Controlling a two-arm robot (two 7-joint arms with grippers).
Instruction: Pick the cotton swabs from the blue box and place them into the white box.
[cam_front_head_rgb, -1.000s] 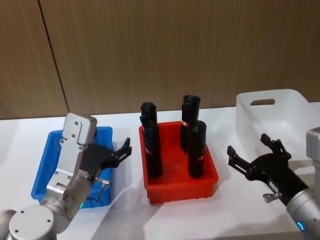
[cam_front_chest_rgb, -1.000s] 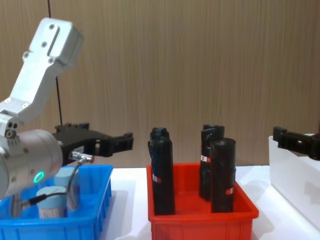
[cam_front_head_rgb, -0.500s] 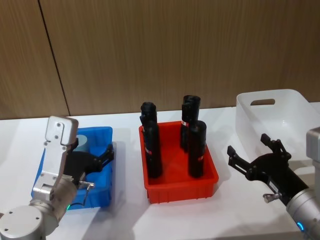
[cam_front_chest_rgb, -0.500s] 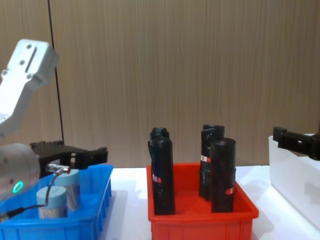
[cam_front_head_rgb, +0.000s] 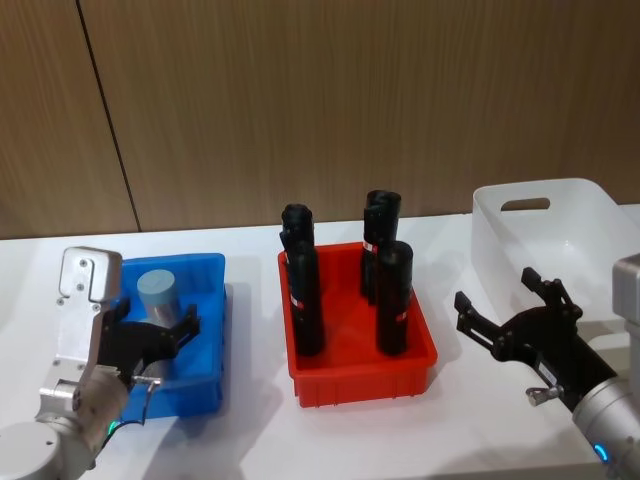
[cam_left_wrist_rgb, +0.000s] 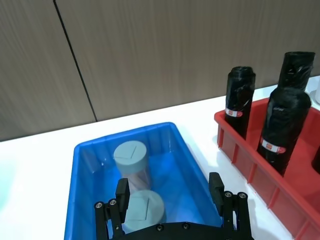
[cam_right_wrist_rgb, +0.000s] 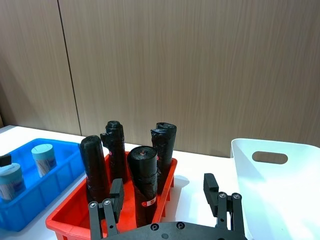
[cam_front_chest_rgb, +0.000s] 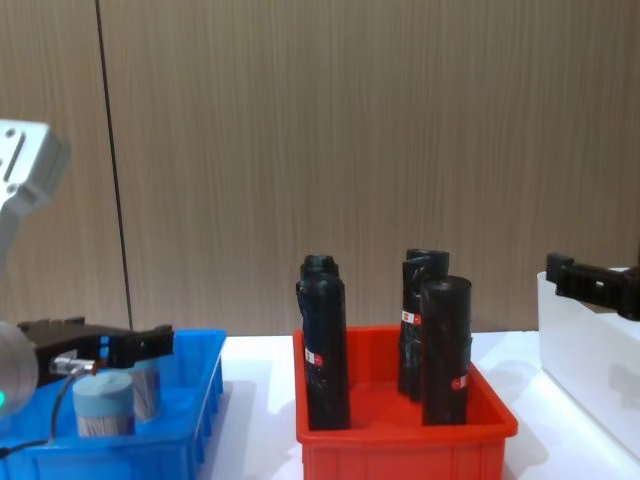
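**Bright bins on white, against brown wood**

The blue box (cam_front_head_rgb: 208, 372) is bright blue with ribbed sides. The 2 jars of cotton swabs (cam_left_wrist_rgb: 131, 159) in it are clear, with pale blue-grey lids (cam_front_head_rgb: 157, 283) and tan stems (cam_right_wrist_rgb: 43, 166) showing through. The red bin (cam_front_head_rgb: 360, 382) is plain bright red. Its 4 rolls (cam_front_head_rgb: 304, 320) are black, with small red-and-white labels (cam_front_head_rgb: 294, 301). The white box (cam_front_head_rgb: 500, 250) is translucent white and unpatterned. The table (cam_front_head_rgb: 250, 440) is white. The wall (cam_front_head_rgb: 300, 100) is brown wood grain with a dark vertical seam. The left gripper (cam_front_head_rgb: 172, 340) and right gripper (cam_front_head_rgb: 497, 290) are black, on silver-grey arms (cam_front_head_rgb: 85, 300). A green light (cam_front_head_rgb: 108, 428) glows on the left arm and a blue light (cam_front_head_rgb: 600, 452) on the right.
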